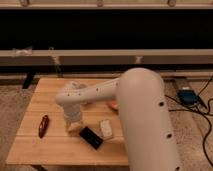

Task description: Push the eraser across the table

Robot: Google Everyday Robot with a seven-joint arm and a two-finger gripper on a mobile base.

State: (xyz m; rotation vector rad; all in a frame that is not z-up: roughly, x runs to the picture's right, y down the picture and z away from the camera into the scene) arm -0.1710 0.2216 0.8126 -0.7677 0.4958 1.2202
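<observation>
Down at centre-left of the frame, the gripper (75, 126) sits just left of the eraser (91, 137) on the table (30, 150); it is part open, not clenched. Pushing should stay low and square, steering clear of the whitish block (105, 128).

high view behind arm, table (35, 150) below, gripper (74, 126) mid-frame

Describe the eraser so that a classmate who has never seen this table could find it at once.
Start at the wooden table and find the white arm's gripper near its middle. Just right of the gripper lies the eraser, a flat black slab, darker than the whitish block beside it and unlike the red oblong far left.
</observation>
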